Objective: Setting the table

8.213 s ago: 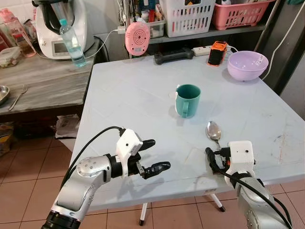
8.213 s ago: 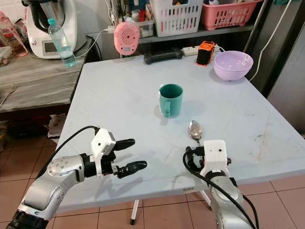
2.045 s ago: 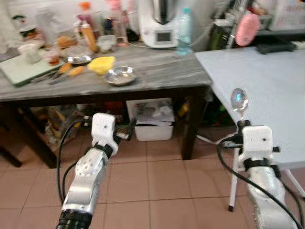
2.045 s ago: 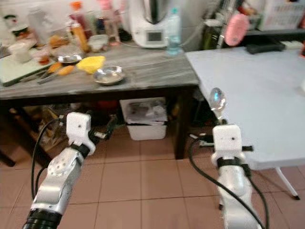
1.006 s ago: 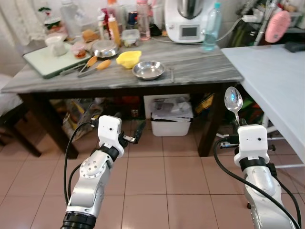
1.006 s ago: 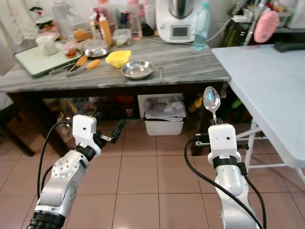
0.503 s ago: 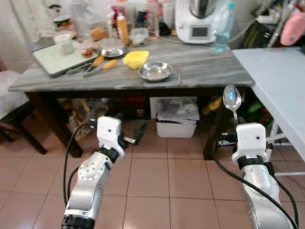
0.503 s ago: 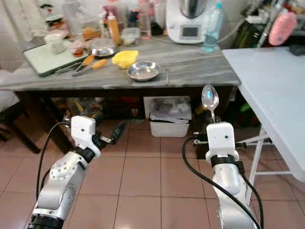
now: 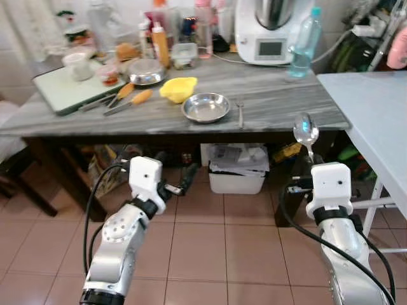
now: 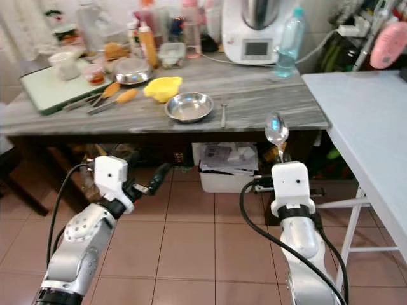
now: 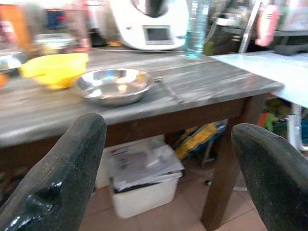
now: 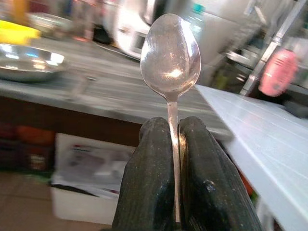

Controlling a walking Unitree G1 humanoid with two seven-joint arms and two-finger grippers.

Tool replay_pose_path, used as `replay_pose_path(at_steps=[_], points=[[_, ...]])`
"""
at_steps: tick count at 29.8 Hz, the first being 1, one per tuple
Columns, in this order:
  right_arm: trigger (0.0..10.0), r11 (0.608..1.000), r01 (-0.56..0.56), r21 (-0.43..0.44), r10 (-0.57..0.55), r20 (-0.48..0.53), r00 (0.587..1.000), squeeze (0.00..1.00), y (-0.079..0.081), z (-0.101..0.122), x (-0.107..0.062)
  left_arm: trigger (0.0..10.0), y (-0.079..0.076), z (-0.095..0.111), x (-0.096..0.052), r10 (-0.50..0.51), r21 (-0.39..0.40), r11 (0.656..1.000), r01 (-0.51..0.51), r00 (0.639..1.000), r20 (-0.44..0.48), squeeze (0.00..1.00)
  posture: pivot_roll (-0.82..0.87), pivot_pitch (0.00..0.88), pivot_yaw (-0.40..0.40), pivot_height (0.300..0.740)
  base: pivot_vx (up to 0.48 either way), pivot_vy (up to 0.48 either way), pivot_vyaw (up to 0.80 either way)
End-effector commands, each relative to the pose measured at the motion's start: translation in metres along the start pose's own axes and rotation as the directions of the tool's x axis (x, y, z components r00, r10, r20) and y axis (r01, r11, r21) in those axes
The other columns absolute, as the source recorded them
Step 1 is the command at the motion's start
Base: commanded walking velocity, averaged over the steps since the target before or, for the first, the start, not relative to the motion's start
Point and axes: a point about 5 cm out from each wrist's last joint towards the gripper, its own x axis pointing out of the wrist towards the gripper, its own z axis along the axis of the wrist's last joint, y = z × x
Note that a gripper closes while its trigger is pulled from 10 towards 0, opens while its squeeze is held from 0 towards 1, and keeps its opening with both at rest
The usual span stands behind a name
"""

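Between wooden counter (image 9: 267, 105) and white table (image 9: 381, 108): right gripper (image 12: 172, 144) pinches spoon (image 12: 170, 57) by handle, bowl up. Light, stiff, slick steel; probably twists if knocked. Left gripper (image 11: 163, 159) spread wide, 0 load.

The spoon (image 12: 171, 53) has its handle hidden between the closed fingers (image 12: 144, 178) of the right gripper. The white table (image 9: 381, 108) is cut off at the right edge of the frame. Bottles and jars (image 9: 159, 32) at the upper left are blurred and cannot be identified.
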Motion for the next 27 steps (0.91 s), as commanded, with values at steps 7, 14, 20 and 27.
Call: replay_pose_path(at_steps=[7,14,20,27], points=[[10.0,1.000,0.024,-0.003,-0.024,0.012,1.000,0.00,-0.0050,0.0028,0.0032,10.0,-0.0072,0.0009,0.0031,-0.046,0.008,0.999,0.047,0.999,-0.010,0.00,-0.09,0.000,0.060,0.740,0.480,0.000,0.00],[10.0,1.000,0.029,-0.003,-0.029,0.011,1.000,0.00,-0.0054,0.0021,0.0042,10.0,-0.0091,-0.0002,0.0023,-0.066,0.027,0.997,0.066,0.998,-0.019,0.00,-0.09,0.000,0.061,0.740,0.480,0.000,0.00],[10.0,1.000,0.028,-0.004,-0.028,0.012,1.000,0.00,-0.0054,0.0022,0.0046,10.0,-0.0083,-0.0008,0.0006,-0.075,0.034,0.997,0.076,0.997,-0.025,0.00,-0.09,0.000,0.060,0.740,0.431,0.000,0.00],[10.0,1.000,0.027,-0.008,-0.027,0.005,1.000,0.00,-0.0045,0.0005,0.0042,10.0,-0.0079,-0.0003,-0.0029,-0.089,0.048,0.995,0.091,0.995,-0.033,0.00,-0.09,0.000,0.059,0.740,0.377,0.000,0.00]])
